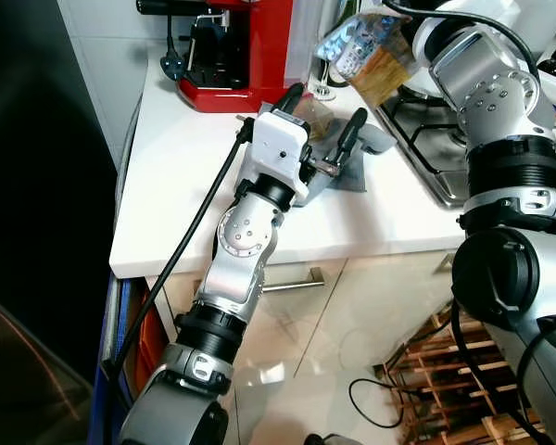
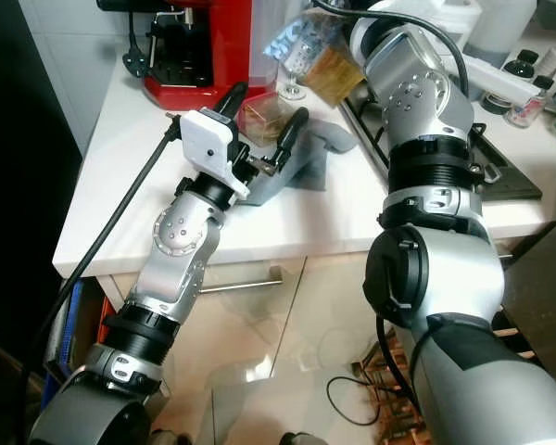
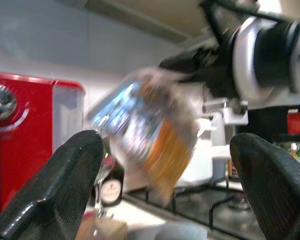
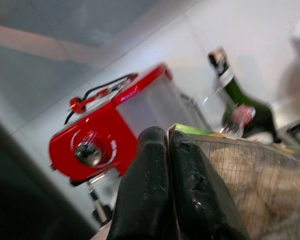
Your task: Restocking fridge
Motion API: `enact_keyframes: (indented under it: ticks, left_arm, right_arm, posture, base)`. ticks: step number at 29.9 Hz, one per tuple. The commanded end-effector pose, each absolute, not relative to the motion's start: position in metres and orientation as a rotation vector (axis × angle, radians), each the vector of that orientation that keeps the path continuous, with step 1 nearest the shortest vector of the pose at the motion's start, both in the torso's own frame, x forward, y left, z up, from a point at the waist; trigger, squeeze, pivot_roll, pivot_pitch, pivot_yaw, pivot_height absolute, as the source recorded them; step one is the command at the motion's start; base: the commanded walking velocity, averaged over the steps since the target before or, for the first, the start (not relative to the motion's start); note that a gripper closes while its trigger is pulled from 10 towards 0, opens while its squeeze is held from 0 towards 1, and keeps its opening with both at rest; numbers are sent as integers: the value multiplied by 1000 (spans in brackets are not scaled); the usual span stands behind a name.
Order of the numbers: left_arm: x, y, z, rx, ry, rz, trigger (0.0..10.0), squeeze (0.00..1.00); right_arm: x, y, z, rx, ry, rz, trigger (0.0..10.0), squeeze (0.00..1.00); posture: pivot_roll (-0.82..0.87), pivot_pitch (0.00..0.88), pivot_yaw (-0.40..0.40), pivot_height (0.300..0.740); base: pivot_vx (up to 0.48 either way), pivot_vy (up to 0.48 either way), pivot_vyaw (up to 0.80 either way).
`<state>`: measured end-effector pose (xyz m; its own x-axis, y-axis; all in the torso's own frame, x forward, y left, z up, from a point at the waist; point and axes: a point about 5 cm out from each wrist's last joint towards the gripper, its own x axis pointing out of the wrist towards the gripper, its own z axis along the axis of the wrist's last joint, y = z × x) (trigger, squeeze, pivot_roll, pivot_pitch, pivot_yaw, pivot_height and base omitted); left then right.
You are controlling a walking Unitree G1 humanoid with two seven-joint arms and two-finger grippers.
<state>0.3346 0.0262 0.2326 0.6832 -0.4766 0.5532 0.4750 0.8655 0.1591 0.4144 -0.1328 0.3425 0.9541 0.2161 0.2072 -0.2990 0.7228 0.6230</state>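
- Right hand, clenched on a crinkled clear-and-orange plastic food packet, holds it above the white tabletop.
- Left hand, released, hovers above that tabletop.
- Advice: keep firm grip; carry clear of the tabletop's red coffee machine.

1 red coffee machine, 1 food bag, 1 dark bottle, 2 grippers.

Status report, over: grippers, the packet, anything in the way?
Right gripper shut on packet, lifted above counter. Left gripper open, hovering over grey cloth. Red coffee machine close beside.
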Motion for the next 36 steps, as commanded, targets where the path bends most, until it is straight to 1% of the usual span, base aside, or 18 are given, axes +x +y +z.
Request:
enact_keyframes:
  ticks: [1, 6, 7, 14, 18, 25, 28, 36]
  left_arm:
    - [334, 17, 236, 12, -637, -552, 10000, 0]
    - [339, 13, 232, 3, -615, -551, 10000, 0]
    - [343, 13, 229, -7, -594, -540, 10000, 0]
    - [351, 11, 223, -68, -534, -509, 10000, 0]
    - [356, 13, 221, -82, -517, -466, 10000, 0]
    - [366, 21, 223, -68, -507, -419, 10000, 0]
    - [372, 26, 231, -64, -521, -398, 10000, 0]
    - [376, 21, 243, -70, -545, -403, 10000, 0]
  right_arm:
    - [409, -134, 365, 738, -184, 310, 0, 243]
    - [405, -127, 366, 786, -159, 335, 0, 243]
    - [400, -122, 369, 810, -151, 352, 0, 243]
    - [393, -120, 373, 871, -147, 351, 0, 243]
    - [384, -116, 379, 901, -138, 373, 0, 243]
    - [373, -111, 379, 910, -106, 415, 0, 239]
    - [366, -109, 375, 893, -85, 439, 0, 239]
    - [359, -108, 366, 896, -50, 445, 0, 239]
  posture:
    - [-130, 0, -90, 740]
    - [-139, 0, -94, 740]
    - [-145, 0, -95, 740]
    - [-167, 0, -97, 740]
    - [-182, 0, -98, 740]
    - [-190, 0, -103, 740]
    - [-200, 0, -101, 740]
    - [-210, 0, -96, 740]
  base:
    - [0, 0, 0]
    - [0, 0, 0]
    - [0, 0, 0]
    - [0, 0, 0]
    - [0, 0, 0]
    - [0, 0, 0]
    - [0, 0, 0]
    - [0, 0, 0]
